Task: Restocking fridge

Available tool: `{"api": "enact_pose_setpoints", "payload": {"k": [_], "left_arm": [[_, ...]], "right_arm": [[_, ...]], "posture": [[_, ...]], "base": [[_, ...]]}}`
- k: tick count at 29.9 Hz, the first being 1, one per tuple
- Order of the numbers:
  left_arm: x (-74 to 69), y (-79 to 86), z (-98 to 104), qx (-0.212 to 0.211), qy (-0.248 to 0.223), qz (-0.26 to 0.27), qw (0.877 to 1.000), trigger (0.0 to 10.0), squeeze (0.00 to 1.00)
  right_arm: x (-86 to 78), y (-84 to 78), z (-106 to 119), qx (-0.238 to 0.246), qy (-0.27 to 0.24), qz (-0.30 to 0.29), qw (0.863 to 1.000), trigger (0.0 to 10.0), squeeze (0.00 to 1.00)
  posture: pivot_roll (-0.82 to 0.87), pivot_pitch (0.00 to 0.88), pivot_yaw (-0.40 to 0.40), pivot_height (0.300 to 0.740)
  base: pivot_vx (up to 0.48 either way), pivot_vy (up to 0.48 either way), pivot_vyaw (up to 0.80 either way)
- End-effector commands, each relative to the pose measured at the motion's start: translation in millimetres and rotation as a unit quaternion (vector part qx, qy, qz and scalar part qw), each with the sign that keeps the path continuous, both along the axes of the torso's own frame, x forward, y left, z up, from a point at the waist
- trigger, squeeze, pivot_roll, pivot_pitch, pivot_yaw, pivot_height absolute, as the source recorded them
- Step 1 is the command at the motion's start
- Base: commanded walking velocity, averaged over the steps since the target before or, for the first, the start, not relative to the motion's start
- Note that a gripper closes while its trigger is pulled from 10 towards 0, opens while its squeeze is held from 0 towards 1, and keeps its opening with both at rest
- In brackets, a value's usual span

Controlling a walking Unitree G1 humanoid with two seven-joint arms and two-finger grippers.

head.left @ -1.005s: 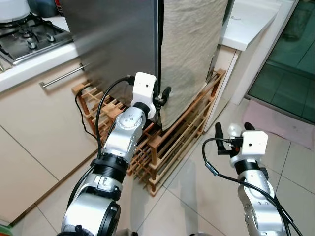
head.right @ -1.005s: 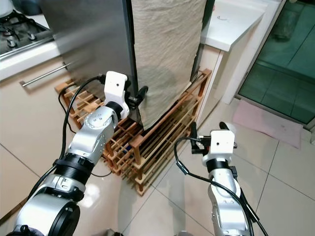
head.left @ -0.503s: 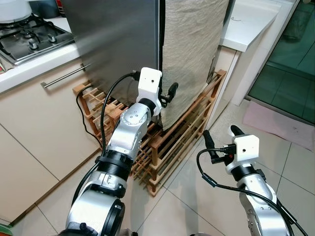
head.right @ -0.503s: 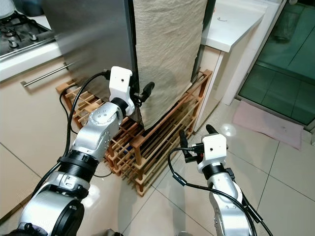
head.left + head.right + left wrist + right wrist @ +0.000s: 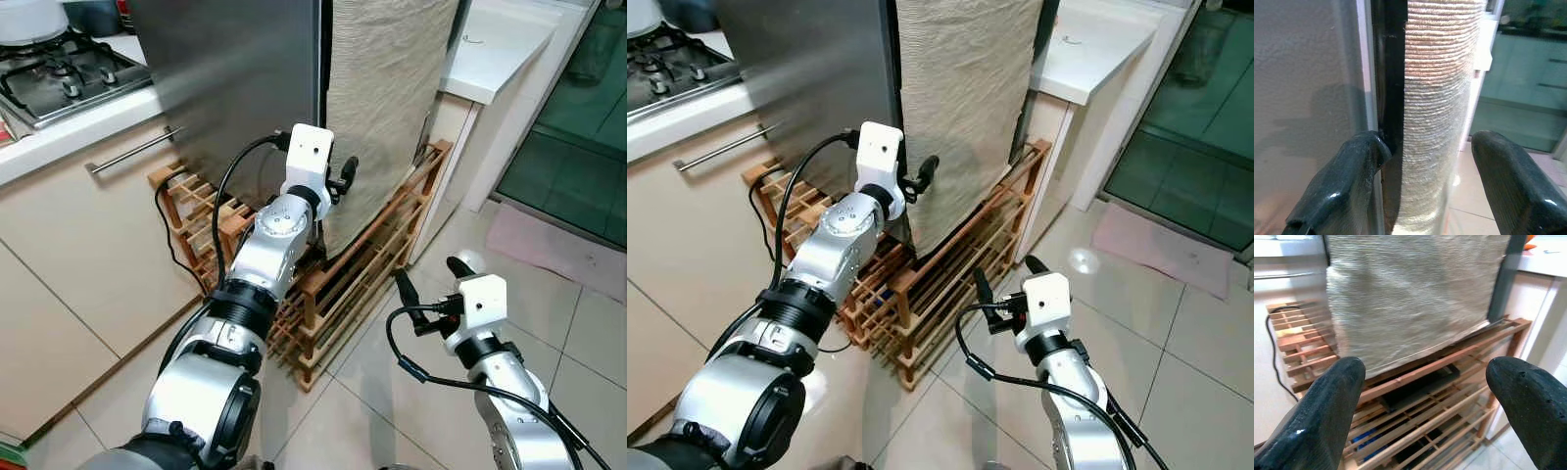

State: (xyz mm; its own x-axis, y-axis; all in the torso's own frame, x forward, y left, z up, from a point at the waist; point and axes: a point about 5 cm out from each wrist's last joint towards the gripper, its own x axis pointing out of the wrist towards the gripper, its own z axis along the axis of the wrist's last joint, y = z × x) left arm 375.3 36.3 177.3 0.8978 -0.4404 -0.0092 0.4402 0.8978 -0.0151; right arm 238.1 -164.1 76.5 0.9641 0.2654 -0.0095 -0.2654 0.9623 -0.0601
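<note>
My left gripper [image 5: 1422, 183], spread, straddles the fridge [image 5: 235, 88] door's edge, mid-frame. Right gripper [image 5: 431, 284], spread, hangs low right over bare floor [image 5: 588, 323] beside the rack [image 5: 343, 294].

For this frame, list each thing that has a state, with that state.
Fridge: closed, its front draped with a beige cloth.
Left gripper: open, one finger at the dark gap beside the cloth.
Right gripper: open, holding nothing, low before the wooden rack.
Drawer under the stove: closed.

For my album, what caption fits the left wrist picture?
Open left gripper at the dark gap between the fridge and its cloth-covered door.
</note>
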Motion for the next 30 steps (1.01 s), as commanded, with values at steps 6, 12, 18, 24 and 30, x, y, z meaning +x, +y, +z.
{"api": "enact_pose_setpoints", "payload": {"k": [6,12,18,24,30], "left_arm": [[-30.8,-58.1,42,-0.06,-0.081,-0.216,0.971,10.0,0.0],[-36.1,-67.9,65,-0.127,-0.081,-0.256,0.955,10.0,0.0],[-38.8,-70.4,76,-0.14,-0.098,-0.279,0.945,10.0,0.0],[-37.7,-60.5,62,-0.112,-0.09,-0.245,0.959,10.0,0.0],[-38.6,-38.9,49,-0.07,-0.1,-0.209,0.97,10.0,0.0]], "right_arm": [[2.2,-0.3,-1,0.007,0.018,0.015,1.0,10.0,0.0],[5.4,1.8,1,0.007,0.015,0.016,1.0,10.0,0.0],[7.9,4.6,3,0.007,0.014,0.019,1.0,10.0,0.0],[6.8,6.7,2,0.008,0.015,0.015,1.0,10.0,0.0],[5.4,5.9,1,0.007,0.015,0.007,1.0,10.0,0.0]], "posture": [[-0.12,0.0,0.029,0.736],[-0.13,0.0,0.041,0.736],[-0.14,0.0,0.044,0.736],[-0.13,0.0,0.045,0.736],[-0.12,0.0,0.042,0.736]], "base": [[0.0,0.0,0.0],[0.0,0.0,0.0],[0.0,0.0,0.0],[0.0,0.0,0.0],[0.0,0.0,0.0]]}}
